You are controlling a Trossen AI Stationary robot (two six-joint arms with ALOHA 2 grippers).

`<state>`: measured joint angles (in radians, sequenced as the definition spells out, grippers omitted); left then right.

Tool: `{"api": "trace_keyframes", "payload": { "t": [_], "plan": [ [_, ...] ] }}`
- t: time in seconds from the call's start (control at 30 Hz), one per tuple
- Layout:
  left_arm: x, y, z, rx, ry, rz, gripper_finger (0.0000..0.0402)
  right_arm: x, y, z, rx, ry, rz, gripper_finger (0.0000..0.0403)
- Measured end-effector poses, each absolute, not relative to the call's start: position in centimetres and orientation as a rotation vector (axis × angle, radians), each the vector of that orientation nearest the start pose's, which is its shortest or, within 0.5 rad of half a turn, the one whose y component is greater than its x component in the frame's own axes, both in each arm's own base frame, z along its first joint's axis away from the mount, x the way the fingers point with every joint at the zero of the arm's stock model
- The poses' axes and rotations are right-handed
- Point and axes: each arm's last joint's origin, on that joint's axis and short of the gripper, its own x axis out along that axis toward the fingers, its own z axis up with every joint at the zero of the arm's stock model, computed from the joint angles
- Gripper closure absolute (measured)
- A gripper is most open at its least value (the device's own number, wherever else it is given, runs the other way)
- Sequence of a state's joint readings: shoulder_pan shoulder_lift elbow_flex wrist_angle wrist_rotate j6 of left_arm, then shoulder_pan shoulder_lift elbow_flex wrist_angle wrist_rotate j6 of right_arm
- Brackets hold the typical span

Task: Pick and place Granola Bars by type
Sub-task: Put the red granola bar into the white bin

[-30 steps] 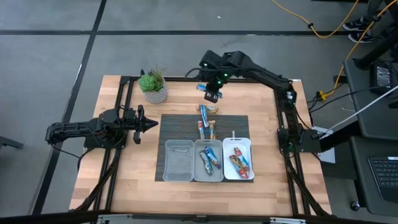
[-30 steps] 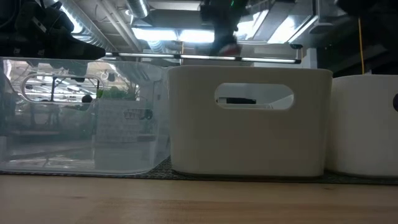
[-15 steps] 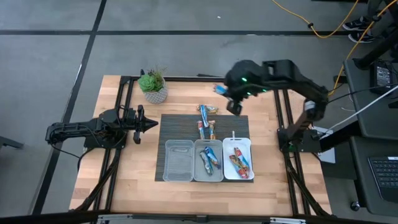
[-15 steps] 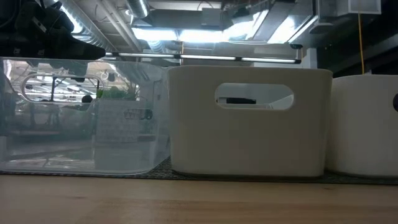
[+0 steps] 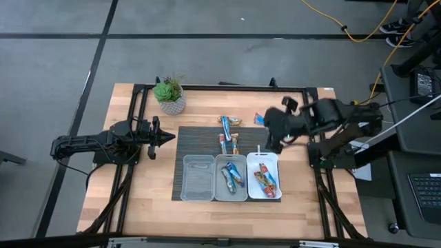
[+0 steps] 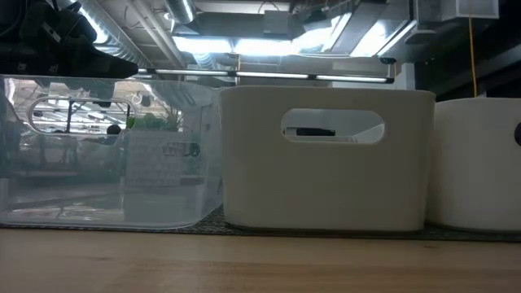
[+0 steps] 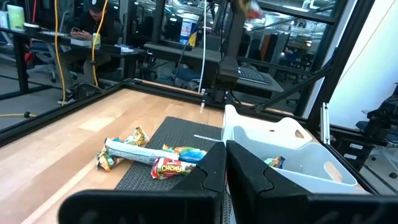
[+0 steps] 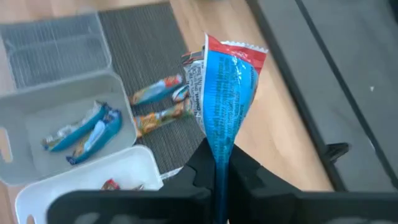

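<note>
My right gripper [image 5: 271,134] is shut on a blue granola bar with a red end [image 8: 224,93], above the table just beyond the white right tray [image 5: 264,164]. The bar also shows in the high view [image 5: 260,118]. Several bars [image 5: 227,134] lie flat on the dark mat [image 5: 193,141] beyond the trays. Blue bars [image 5: 231,176] lie in the middle tray and red-orange bars [image 5: 265,180] in the right tray. My left gripper [image 5: 169,137] is shut and empty at the mat's left edge. My right gripper pinches the blue bar's narrow end [image 8: 220,163] between its two fingers [image 8: 202,163]. The rest of the bar sticks out past the fingertips, its red end farthest from them. The bar is lifted clear of the table.
The clear left tray [image 5: 198,178] holds nothing. A small potted plant [image 5: 169,95] stands at the far left corner. Black frame rails [image 5: 317,138] run along the table's sides. Bare wood lies on the near side of the trays and to their left.
My right gripper has carried the blue bar from the middle of the table's far edge toward the right and near edges, and now hangs just beyond the right tray. The bar has stayed in its fingers, clear of the table.
</note>
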<state>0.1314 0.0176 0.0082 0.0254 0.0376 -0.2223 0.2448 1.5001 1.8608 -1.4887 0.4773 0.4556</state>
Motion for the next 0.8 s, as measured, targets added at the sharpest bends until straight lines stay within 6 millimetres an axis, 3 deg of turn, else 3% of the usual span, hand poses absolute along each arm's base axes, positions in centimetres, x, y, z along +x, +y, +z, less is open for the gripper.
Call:
{"api": "trace_keyframes", "payload": {
  "t": [0.17,0.4,0.53,0.8],
  "plan": [
    [9.8,1.2,16.7,-0.221,-0.026,0.092,0.0395,23.1,5.4,38.5,0.089,0.984,-0.432,0.0379],
    [9.8,1.2,16.7,-0.221,-0.026,0.092,0.0395,21.8,6.0,33.7,0.382,0.952,-0.401,0.0384],
    [9.8,1.2,16.7,-0.221,-0.026,0.092,0.0395,22.0,6.5,32.2,0.572,0.913,-0.433,0.0388],
    [9.8,1.2,16.7,-0.221,-0.027,0.092,0.0395,22.6,7.7,29.5,0.753,0.931,-0.560,0.0369]
  ]
}}
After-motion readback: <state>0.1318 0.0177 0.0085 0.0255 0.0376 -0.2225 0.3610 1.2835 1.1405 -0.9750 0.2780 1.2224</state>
